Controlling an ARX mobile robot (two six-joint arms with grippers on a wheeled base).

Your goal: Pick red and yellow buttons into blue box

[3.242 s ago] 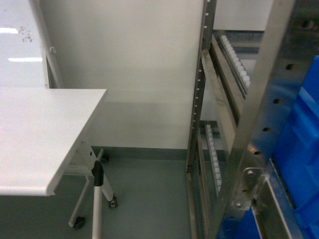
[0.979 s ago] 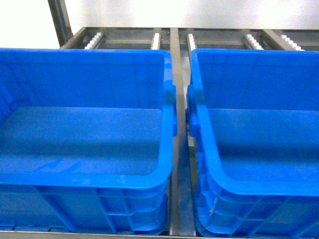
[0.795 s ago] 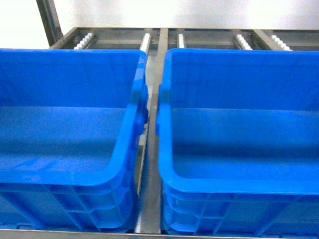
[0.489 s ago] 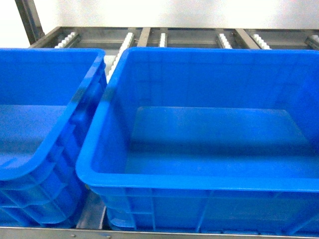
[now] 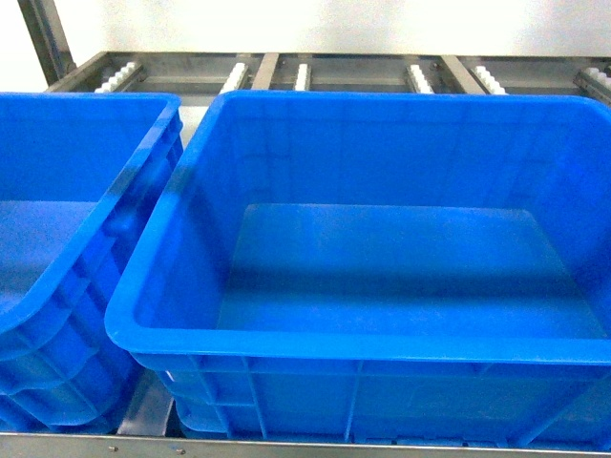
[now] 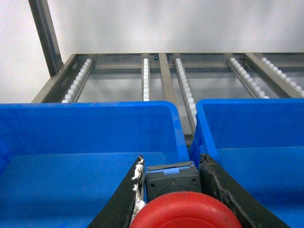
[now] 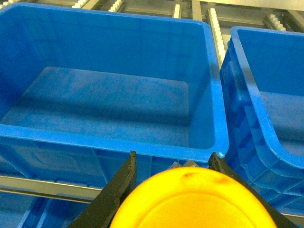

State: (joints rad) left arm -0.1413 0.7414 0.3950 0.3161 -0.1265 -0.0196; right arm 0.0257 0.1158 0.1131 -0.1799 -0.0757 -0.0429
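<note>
Carrying the red button (image 6: pixel 183 209) clamped in the left tool (image 6: pixel 172 183) and the yellow button (image 7: pixel 192 202) clamped in the right tool (image 7: pixel 172 173), bring each past the rim and well over the floor of the blue box (image 5: pixel 315 336) — then release low.

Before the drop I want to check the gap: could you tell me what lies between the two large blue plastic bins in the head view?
Only a narrow strip of the metal roller rack shows between the left blue bin and the central blue bin; the head view shows nothing else there.

Left end effector (image 6: pixel 171 190): black tapered fingers, white scuffed wear on inner edge. Right end effector (image 7: pixel 172 178): black tapered fingers, plain.
</note>
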